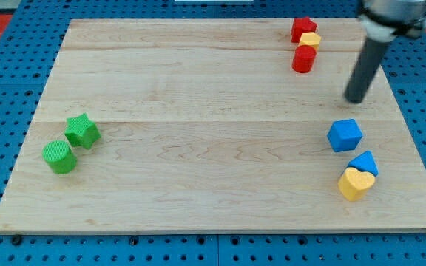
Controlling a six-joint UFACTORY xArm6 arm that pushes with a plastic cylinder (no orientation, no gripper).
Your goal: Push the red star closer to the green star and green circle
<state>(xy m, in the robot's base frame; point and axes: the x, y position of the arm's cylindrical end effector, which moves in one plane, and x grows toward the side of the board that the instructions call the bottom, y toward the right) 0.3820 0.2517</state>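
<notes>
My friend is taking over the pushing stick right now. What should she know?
My tip is at the view's right, to the lower right of the red cluster and above the blue cube, touching no block.
The red star sits at the view's top right, with a small yellow block against it and a red cylinder just below.
The green star and green circle sit together at the view's lower left.
Done: nothing visible yet; the red star is far from the green pair.
Left: get behind the red star and push it across the board toward the lower left.
</notes>
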